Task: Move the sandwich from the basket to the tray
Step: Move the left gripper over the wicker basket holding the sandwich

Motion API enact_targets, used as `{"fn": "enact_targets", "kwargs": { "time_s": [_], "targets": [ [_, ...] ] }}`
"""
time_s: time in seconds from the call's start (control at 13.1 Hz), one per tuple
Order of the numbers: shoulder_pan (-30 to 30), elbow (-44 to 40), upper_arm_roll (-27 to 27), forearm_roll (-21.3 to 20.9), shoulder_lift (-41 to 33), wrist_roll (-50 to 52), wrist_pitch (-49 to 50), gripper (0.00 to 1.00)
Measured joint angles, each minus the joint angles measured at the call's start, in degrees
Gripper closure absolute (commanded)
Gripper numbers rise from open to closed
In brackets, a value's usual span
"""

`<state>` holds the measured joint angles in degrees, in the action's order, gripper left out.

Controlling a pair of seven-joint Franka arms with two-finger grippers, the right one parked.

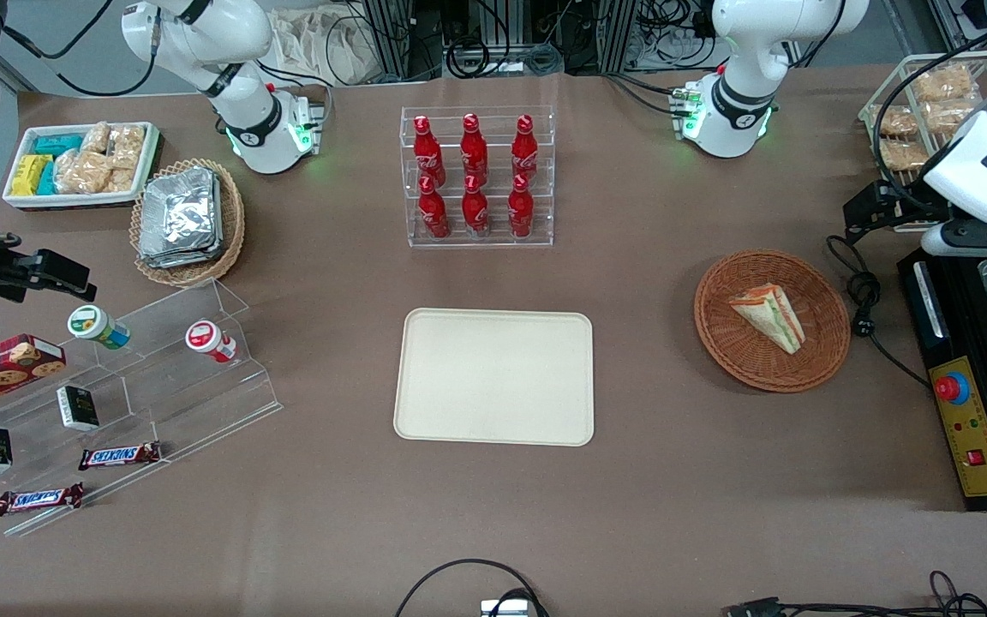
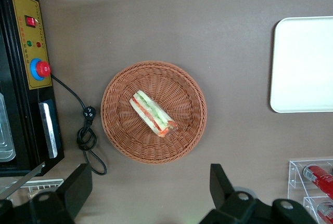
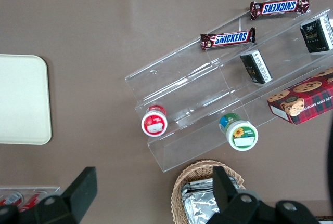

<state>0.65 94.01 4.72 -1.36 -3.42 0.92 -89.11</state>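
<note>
The sandwich [image 1: 769, 314], a pale wedge with red and green filling, lies in the round reddish-brown wicker basket [image 1: 720, 330] toward the working arm's end of the table. It also shows in the left wrist view [image 2: 152, 113], lying in the basket [image 2: 117, 130]. The cream tray [image 1: 493, 377] lies bare at the table's middle, and its rounded end shows in the left wrist view [image 2: 304, 63]. My left gripper [image 1: 866, 210] hangs well above the table, farther from the front camera than the basket. It is open and empty [image 2: 150, 187], its fingers [image 2: 78, 182] spread wide.
A black control box with a red button [image 1: 965, 411] and a coiled cable [image 1: 862, 300] lie beside the basket. A clear rack of red bottles [image 1: 476, 176] stands farther back than the tray. A foil-pack basket [image 1: 189, 218], a snack bin [image 1: 78, 163] and acrylic steps [image 1: 116, 386] are toward the parked arm's end.
</note>
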Motion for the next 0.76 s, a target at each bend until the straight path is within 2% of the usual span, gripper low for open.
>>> {"fn": "enact_targets", "kwargs": {
  "time_s": [0.46,0.76],
  "targets": [
    [-0.05,0.07,-0.16,-0.27,0.69,0.32,0.79,0.0],
    [-0.08,4.67,-0.3,-1.3,2.09,7.16,-0.79,0.0]
  ]
}}
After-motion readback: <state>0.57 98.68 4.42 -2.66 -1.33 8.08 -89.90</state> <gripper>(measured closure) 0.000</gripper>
